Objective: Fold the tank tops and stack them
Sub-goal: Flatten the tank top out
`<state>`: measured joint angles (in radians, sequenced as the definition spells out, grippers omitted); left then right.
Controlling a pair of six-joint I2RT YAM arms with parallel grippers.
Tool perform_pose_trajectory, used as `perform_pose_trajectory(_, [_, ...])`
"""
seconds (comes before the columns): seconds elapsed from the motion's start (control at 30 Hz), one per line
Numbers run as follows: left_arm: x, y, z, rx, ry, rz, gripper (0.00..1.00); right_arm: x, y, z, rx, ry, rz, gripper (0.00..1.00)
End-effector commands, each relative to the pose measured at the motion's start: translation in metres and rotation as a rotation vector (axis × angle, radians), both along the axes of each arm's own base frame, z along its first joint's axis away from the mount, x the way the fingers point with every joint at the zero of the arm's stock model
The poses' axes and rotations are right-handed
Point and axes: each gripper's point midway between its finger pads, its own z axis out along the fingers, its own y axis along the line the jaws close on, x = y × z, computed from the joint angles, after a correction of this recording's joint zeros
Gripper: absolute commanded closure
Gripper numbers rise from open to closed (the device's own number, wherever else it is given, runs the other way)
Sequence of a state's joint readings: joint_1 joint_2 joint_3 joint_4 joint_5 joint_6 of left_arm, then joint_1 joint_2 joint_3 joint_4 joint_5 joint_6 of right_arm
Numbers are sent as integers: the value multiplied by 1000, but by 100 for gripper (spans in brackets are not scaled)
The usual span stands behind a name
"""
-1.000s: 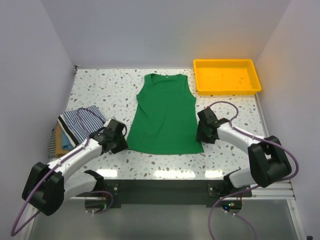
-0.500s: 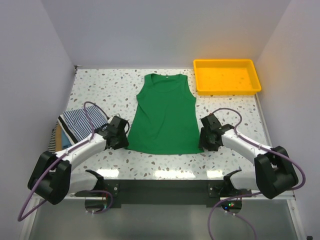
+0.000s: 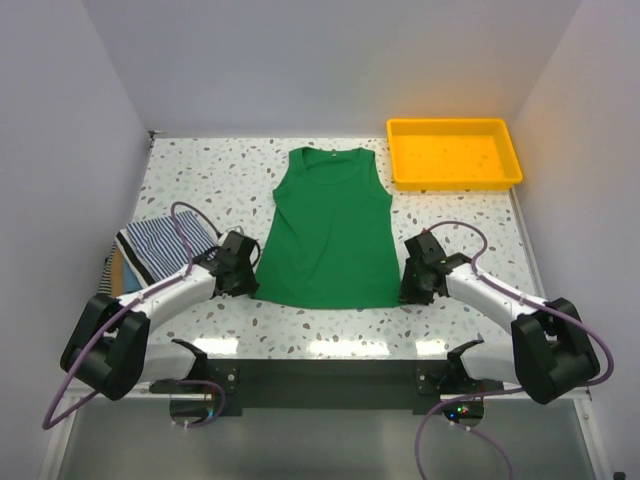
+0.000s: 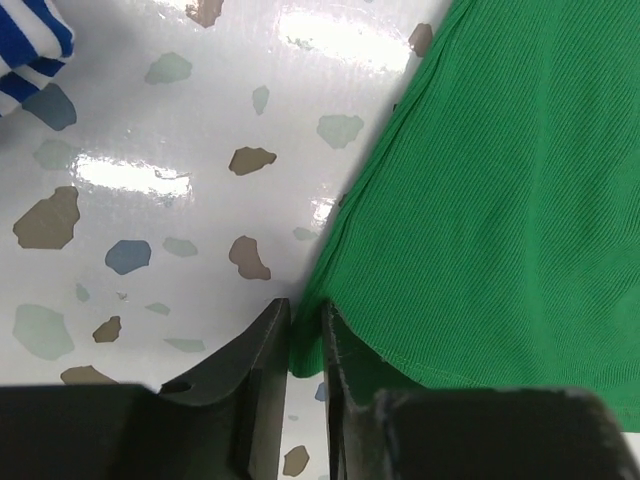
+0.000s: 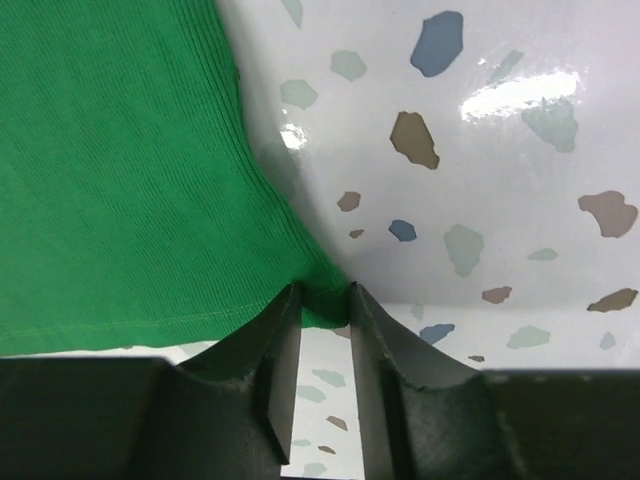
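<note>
A plain green tank top (image 3: 330, 230) lies flat in the middle of the table, neck to the far side. My left gripper (image 3: 250, 283) is at its near-left hem corner. In the left wrist view the gripper (image 4: 306, 330) is closing on that corner of the green cloth (image 4: 500, 200). My right gripper (image 3: 408, 290) is at the near-right hem corner. In the right wrist view the gripper (image 5: 325, 310) is closing on that corner of the green cloth (image 5: 120, 180). A pile of other tank tops (image 3: 160, 245), a striped one uppermost over blue and tan ones, lies at the left edge.
A yellow plastic tray (image 3: 455, 125) stands at the far right of the speckled table (image 3: 200, 180). White walls close in on the left, right and back. A bit of blue-white striped cloth (image 4: 30, 50) shows at the top left of the left wrist view.
Both grippers have moved in toward the near hem corners of the green tank top and settled on them. The top itself has not moved.
</note>
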<state>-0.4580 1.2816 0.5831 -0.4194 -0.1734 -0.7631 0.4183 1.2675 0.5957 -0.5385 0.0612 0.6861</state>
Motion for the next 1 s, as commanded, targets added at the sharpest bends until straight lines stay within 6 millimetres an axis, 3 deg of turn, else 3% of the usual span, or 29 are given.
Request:
perform_pose_trajectory(0.0, [-1,1,-10,0,5,-17,77,-12,3,-17,25,48,-22,73])
perform_pose_trajectory(0.1, [-4,0,-11,-7,16,-28,89,-10,3,-10,28,32,-31,81])
perform_pose_trajectory(0.13, [-4,-1,-9,-13,14,-35,97,-6,3,-3,34,6,-34,89])
perform_pose_trajectory(0.2, [1,-7,2,-45,-10,-52,100,-4,1,8,30,-20,-41,99])
perform_pose_trajectory(0.27, [5,-13,19,-74,-49,-74,100,4,1,33,39,-78,-41,100])
perform_pose_trajectory(0.3, [14,-19,37,-101,-92,-83,100,8,-2,44,25,-106,-46,100])
perform_pose_trajectory(0.33, [19,-21,51,-112,-122,-89,100,20,2,67,40,-164,-45,100])
perform_pose_trajectory(0.4, [33,-25,100,-143,-231,-88,100,25,-4,101,33,-242,-47,100])
perform_pose_trajectory(0.43, [37,-25,120,-152,-275,-86,100,36,-1,134,56,-319,-49,100])
perform_pose_trajectory(0.47, [37,-23,143,-161,-320,-82,100,35,-4,152,54,-349,-43,100])
perform_pose_trajectory(0.5, [42,-23,184,-183,-399,-78,100,41,-3,184,72,-415,-34,100])
perform_pose_trajectory(0.57, [46,-22,226,-207,-487,-74,100,45,-2,220,97,-493,-28,100])
perform_pose_trajectory(0.6, [50,-23,270,-244,-576,-72,100,49,0,259,133,-580,-26,100])
perform_pose_trajectory(0.67, [46,-22,315,-285,-669,-73,100,49,-1,296,152,-655,-14,100])
perform_pose_trajectory(0.7, [43,-21,359,-327,-762,-75,100,48,-1,315,165,-696,-11,100])
perform_pose_trajectory(0.73, [39,-19,382,-354,-817,-71,100,46,-3,353,198,-783,-13,100])
perform_pose_trajectory(0.77, [37,-18,405,-378,-871,-69,100,46,-7,374,197,-834,-17,100])
perform_pose_trajectory(0.8, [28,-14,446,-416,-960,-70,100,47,-8,389,199,-866,-17,100])
perform_pose_trajectory(0.83, [24,-13,465,-435,-1003,-69,100,42,-12,427,226,-954,-24,100])
perform_pose_trajectory(0.9, [15,-8,513,-479,-1112,-67,100,41,-16,456,220,-1020,-21,100])
perform_pose_trajectory(0.93, [18,-9,522,-482,-1126,-68,100,40,-17,482,231,-1074,-20,100])
perform_pose_trajectory(0.97, [18,-9,532,-489,-1146,-69,100,41,-18,490,222,-1092,-14,100])
